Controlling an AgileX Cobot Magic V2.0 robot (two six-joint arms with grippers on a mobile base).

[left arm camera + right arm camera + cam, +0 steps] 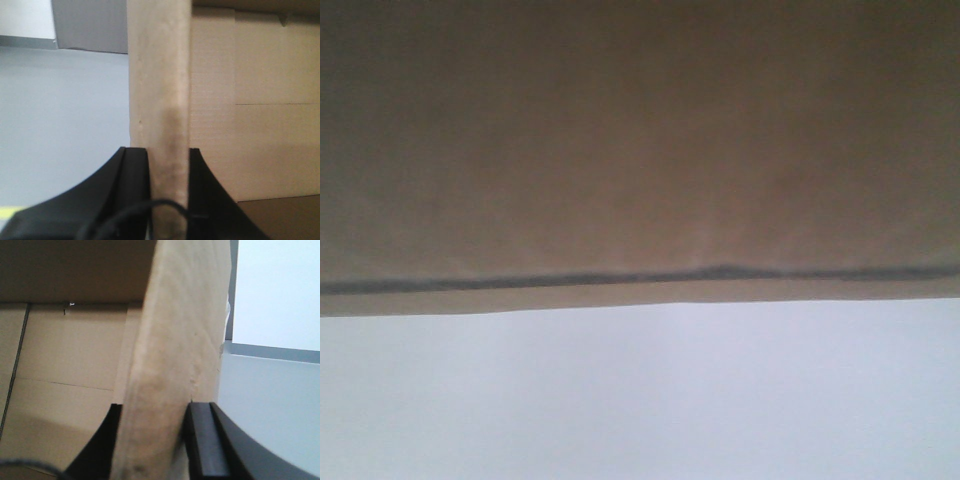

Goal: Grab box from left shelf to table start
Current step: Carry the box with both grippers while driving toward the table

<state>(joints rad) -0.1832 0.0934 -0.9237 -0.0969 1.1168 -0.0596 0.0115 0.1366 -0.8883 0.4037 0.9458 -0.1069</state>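
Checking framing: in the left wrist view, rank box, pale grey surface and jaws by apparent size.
1. box, largest
2. pale grey surface
3. left gripper jaws, smallest, though their nearness to the camera inflates them

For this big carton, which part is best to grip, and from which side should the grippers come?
Grip the box by its two thin side panels, one per arm, coming over each panel's free edge with one finger inside and one outside. The panels are flat and narrow enough for the jaws, as the left gripper and right gripper show; the body looks too wide.
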